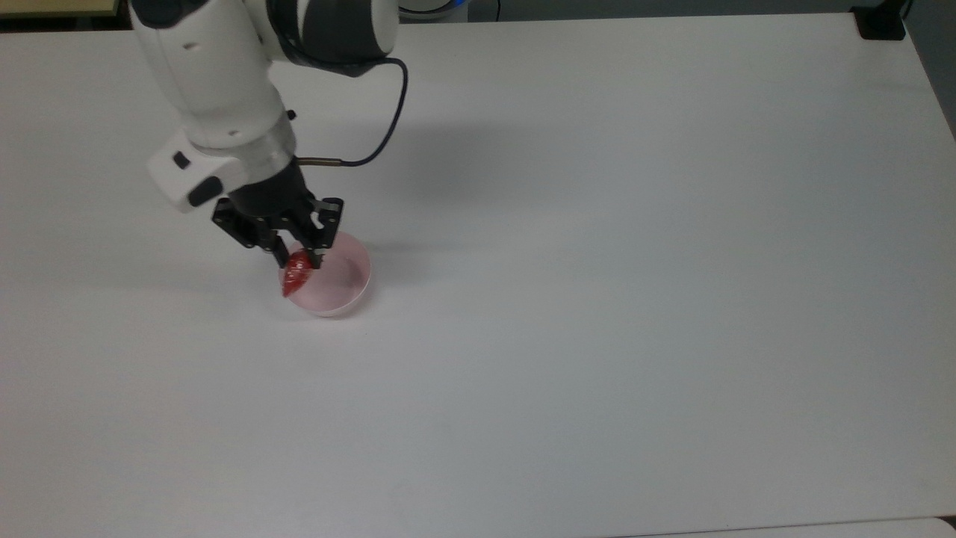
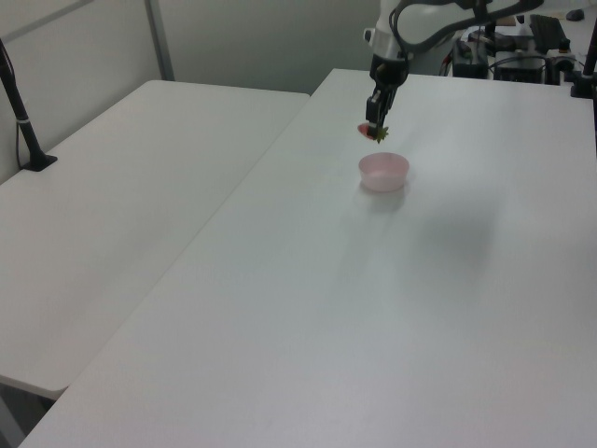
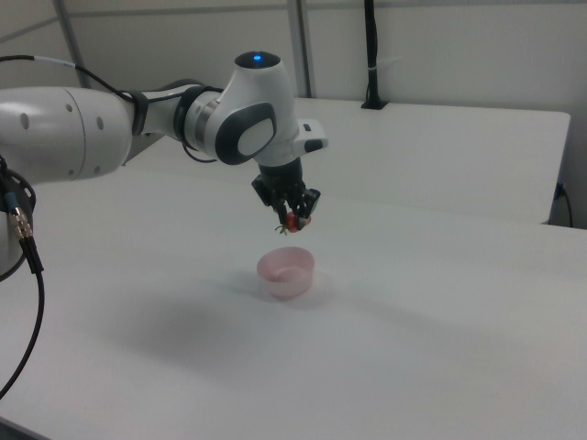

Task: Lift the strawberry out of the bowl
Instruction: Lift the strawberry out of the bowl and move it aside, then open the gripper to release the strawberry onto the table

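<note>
A small pale pink bowl (image 1: pixel 340 288) (image 2: pixel 384 172) (image 3: pixel 286 271) rests on the white table (image 1: pixel 597 299), and its inside looks bare. The red strawberry (image 1: pixel 296 273) (image 2: pixel 371 132) (image 3: pixel 293 220) hangs in the air above the bowl, clear of the rim. My gripper (image 1: pixel 299 259) (image 2: pixel 374 126) (image 3: pixel 293 216) points down and is shut on the strawberry's upper end. In the left view a bit of green cap shows at the berry. In the top view the berry overlaps the bowl's left rim.
A second white table (image 2: pixel 121 215) adjoins on the left view's left, with a black post (image 2: pixel 23 121) on it. A black cable (image 1: pixel 388 127) loops from the arm's wrist. A dark object (image 1: pixel 881 22) sits at the top view's far right corner.
</note>
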Tool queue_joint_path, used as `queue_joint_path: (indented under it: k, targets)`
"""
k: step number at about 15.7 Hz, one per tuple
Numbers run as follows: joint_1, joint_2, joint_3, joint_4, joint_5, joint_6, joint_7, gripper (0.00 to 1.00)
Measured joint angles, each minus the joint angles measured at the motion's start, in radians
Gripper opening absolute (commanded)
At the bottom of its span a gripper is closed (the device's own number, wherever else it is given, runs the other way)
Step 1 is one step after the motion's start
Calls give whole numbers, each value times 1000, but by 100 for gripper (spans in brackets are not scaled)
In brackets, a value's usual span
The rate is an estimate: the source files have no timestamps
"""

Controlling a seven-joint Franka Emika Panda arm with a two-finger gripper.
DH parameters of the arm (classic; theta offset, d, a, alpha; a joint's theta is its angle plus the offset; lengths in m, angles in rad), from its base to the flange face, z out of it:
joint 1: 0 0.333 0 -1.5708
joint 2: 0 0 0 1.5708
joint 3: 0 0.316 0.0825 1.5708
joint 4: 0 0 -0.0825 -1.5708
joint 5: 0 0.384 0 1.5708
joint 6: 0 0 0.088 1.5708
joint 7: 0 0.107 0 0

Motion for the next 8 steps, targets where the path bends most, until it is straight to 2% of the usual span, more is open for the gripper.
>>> queue_joint_path:
  k: [4,8]
  targets:
    - [-50,20,-9,10,2,107,0,40]
    - [-114,97,-10,10,2,255,0,43]
